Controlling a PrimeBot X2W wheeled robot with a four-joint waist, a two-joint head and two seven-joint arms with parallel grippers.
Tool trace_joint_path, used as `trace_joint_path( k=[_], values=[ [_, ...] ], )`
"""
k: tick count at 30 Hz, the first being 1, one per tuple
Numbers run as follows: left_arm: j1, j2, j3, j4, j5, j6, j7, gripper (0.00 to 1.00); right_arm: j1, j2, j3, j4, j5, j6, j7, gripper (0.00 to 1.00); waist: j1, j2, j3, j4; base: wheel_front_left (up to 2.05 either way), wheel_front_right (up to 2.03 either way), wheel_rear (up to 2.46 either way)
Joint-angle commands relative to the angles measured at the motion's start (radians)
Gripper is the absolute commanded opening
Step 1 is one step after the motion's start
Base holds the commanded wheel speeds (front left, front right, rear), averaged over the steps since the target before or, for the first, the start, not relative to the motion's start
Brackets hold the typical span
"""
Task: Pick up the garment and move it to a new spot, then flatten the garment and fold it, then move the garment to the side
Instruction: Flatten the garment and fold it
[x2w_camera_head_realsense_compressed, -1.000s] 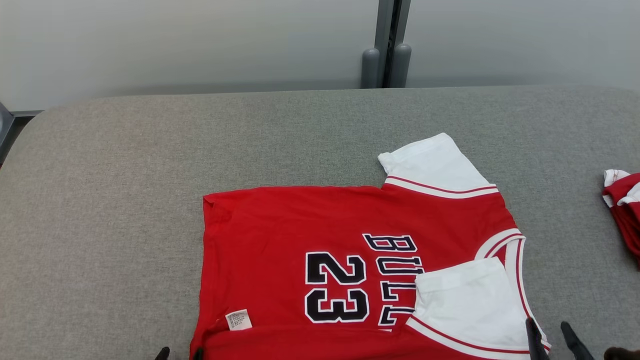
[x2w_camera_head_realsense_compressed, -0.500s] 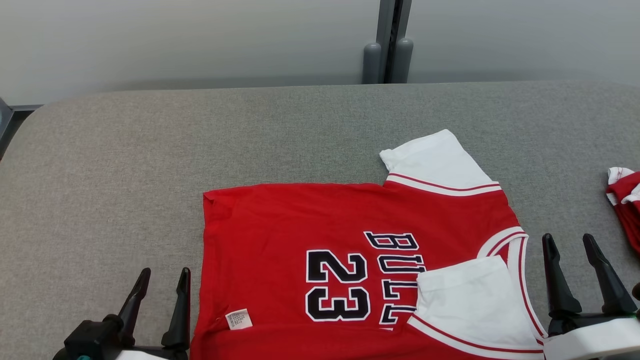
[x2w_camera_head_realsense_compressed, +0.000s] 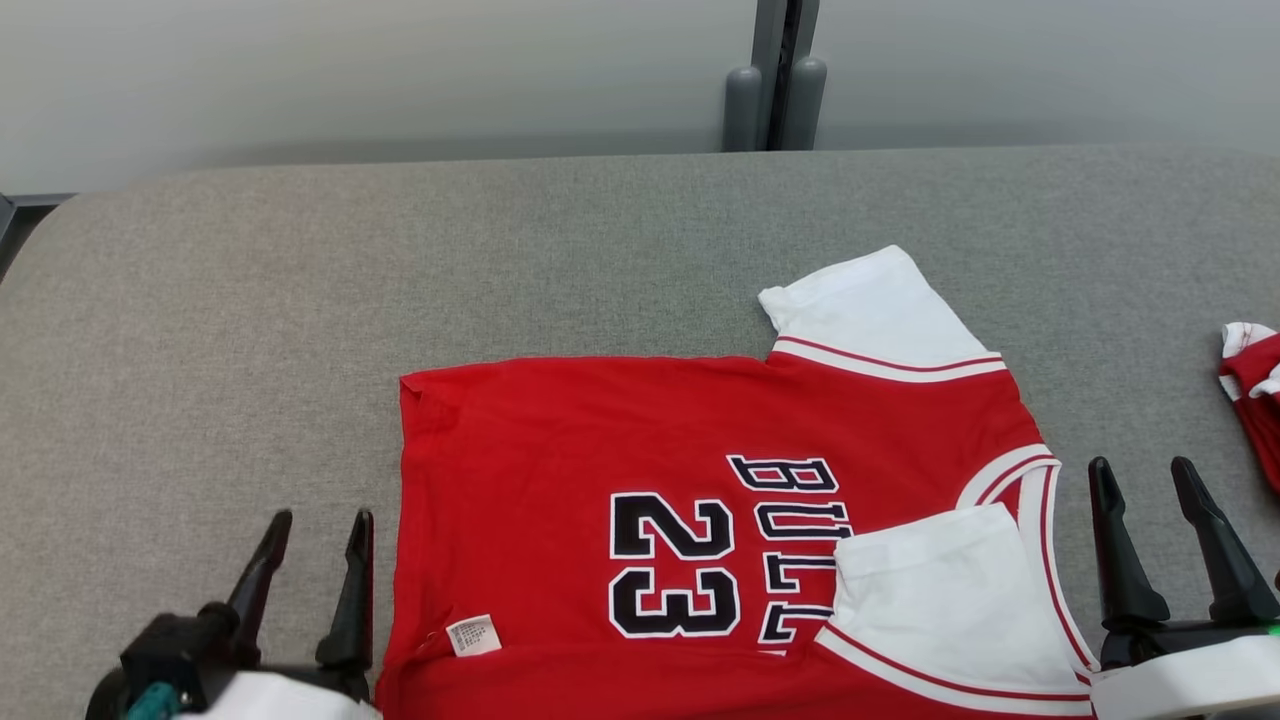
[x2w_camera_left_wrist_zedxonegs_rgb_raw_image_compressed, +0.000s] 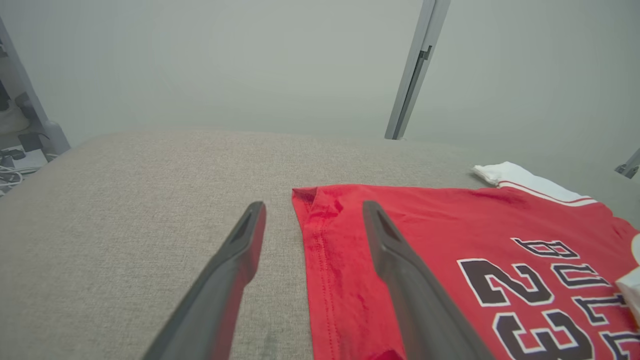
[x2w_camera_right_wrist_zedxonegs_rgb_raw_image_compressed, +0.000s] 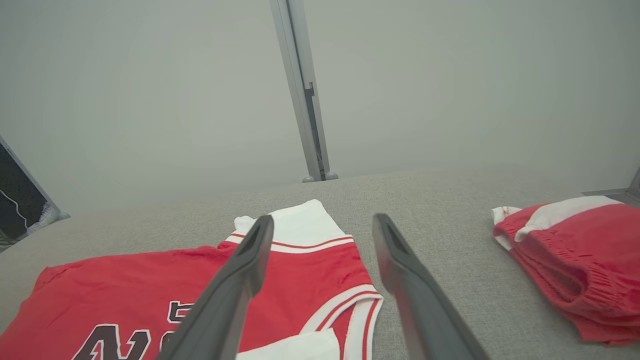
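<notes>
Red jersey (x2w_camera_head_realsense_compressed: 560, 440) — smooth, white-sleeved, rectangular — lies flat on the grey woven counter (x2w_camera_head_realsense_compressed: 300, 280); left gripper (x2w_camera_head_realsense_compressed: 323, 517) and right gripper (x2w_camera_head_realsense_compressed: 1142, 464) flank it, both spread wide, holding nothing.

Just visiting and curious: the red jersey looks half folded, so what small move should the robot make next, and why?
Probably reach the right pincer forward to the far white sleeve and fold it onto the red jersey. The near sleeve already lies folded over the chest, the far one sticks out, and that pincer is open and empty.
</notes>
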Motion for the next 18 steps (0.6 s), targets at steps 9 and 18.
trace_joint_path(
  k=[9, 18],
  values=[
    [-0.284, 0.023, -0.017, -0.024, 0.028, -0.031, 0.052, 1.00, -0.051, 0.001, -0.001, -0.037, 0.001, 0.000, 0.010, 1.00, 0.0001, 0.0000, 0.150, -0.002, 0.00, 0.00, 0.00],
    [-0.522, 0.049, -0.039, 0.194, -0.016, -0.110, 0.196, 1.00, -0.130, 0.001, 0.046, -0.038, 0.004, 0.000, -0.012, 1.00, 0.0001, 0.0000, 0.268, -0.049, 0.00, 0.00, 0.00]
  ],
)
